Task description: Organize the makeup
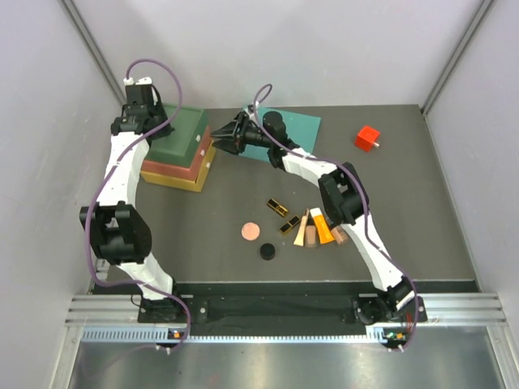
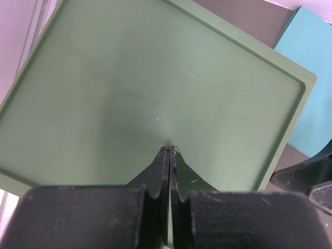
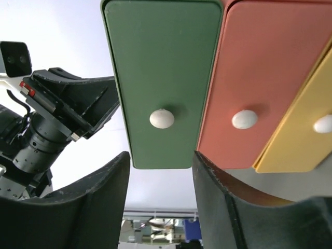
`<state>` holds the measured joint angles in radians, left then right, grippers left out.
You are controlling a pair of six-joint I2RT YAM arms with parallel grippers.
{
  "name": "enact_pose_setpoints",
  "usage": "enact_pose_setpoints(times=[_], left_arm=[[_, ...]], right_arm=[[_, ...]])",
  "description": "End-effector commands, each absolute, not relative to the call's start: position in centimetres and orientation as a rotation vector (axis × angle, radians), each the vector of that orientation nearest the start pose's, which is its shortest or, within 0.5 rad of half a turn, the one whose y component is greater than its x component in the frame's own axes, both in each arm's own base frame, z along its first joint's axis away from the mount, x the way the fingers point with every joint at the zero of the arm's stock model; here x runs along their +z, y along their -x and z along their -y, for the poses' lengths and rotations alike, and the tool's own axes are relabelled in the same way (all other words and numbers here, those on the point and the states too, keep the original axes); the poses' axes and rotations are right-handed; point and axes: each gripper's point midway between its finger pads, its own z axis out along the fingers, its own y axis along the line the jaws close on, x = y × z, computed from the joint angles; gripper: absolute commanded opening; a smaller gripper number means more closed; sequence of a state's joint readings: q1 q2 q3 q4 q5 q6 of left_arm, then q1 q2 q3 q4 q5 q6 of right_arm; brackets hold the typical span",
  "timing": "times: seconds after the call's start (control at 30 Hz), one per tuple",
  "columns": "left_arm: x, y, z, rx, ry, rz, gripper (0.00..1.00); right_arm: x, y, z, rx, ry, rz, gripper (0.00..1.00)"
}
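The makeup (image 1: pixel 296 229) lies loose in the middle of the bench (image 1: pixel 405 211), between the two arms and well apart from both hands. Two black-and-gold cases (image 1: pixel 277 207) sit just behind a fan of tubes that touch one another: a beige tube (image 1: pixel 301 232), an orange tube (image 1: pixel 323 228) and a brown tube (image 1: pixel 340 236). The pink disc (image 1: pixel 250 232) lies to their left, with the black round jar (image 1: pixel 268 252) just in front of it. At the far left stands a drawer stack (image 1: pixel 182 154). In the right wrist view its fronts read green drawer (image 3: pixel 161 62), red drawer (image 3: pixel 270 67) and yellow drawer (image 3: pixel 301 135), each with a white knob (image 3: pixel 162 118). The left hand (image 2: pixel 170 151) is over the stack's flat green top, its fingers pressed together and tips down at the surface; whether they bear on it cannot be told. The right hand (image 3: pixel 161 155) faces the green drawer front with its fingers spread. The knob sits in line with the gap between them, and nothing is pinched. A teal mat (image 1: pixel 302 123) lies under the right forearm, and a red cube (image 1: pixel 367 138) rests at the far right.
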<state>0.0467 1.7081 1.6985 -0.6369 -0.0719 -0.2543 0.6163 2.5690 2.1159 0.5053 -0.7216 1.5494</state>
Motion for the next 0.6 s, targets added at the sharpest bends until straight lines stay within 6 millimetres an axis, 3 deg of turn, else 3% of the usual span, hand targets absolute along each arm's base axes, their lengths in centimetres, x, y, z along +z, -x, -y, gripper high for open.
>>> enact_pose_setpoints(times=[0.0, 0.13, 0.57], left_arm=[[24.4, -47.7, -2.5, -0.045, 0.364, -2.211, 0.0], [24.1, -47.4, -2.6, -0.035, 0.365, -2.219, 0.0], [23.7, -47.1, -2.6, -0.029, 0.344, -2.237, 0.0]], right_arm=[[25.8, -44.4, -52.0, 2.227, -0.081, -1.894, 0.48], [25.8, -44.3, -52.7, 2.237, -0.095, -1.892, 0.41], [23.3, -45.2, -53.9, 2.228, -0.232, -1.939, 0.36]])
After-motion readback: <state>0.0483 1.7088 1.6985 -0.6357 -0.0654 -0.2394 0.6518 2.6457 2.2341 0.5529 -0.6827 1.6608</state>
